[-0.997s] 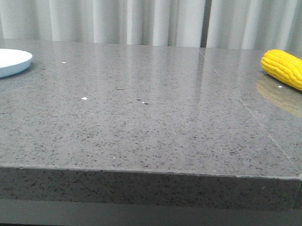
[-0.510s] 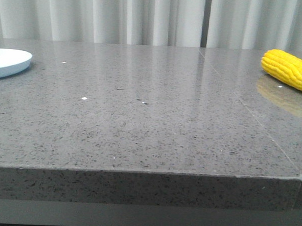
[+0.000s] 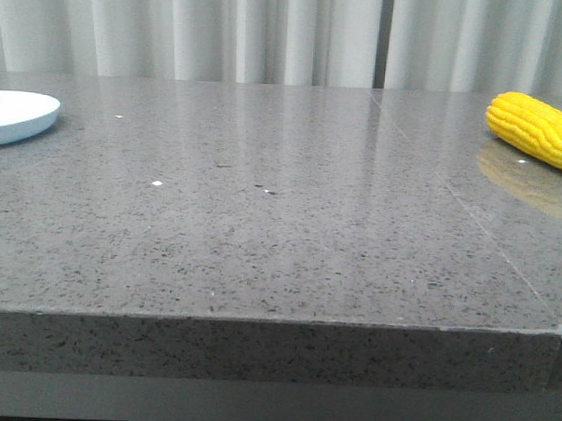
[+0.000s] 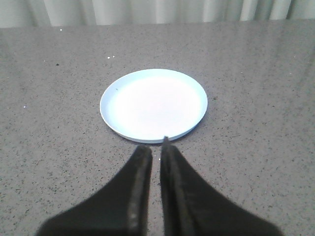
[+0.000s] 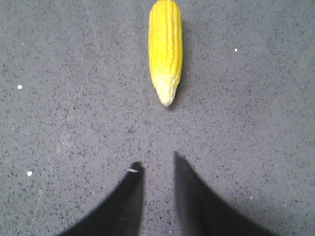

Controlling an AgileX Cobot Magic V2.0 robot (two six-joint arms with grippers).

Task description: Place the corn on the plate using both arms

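The yellow corn lies on the grey table at the far right, cut by the frame edge. In the right wrist view the corn lies ahead of my right gripper, its pale tip pointing at the jaws. The jaws stand partly open, empty, well short of the tip. The pale blue-white plate sits empty at the far left. In the left wrist view the plate is just ahead of my left gripper, whose jaws are nearly together and empty. Neither gripper shows in the front view.
The grey speckled table stretches between plate and corn, with its front edge near the camera. A seam runs across its right part. White curtains hang behind.
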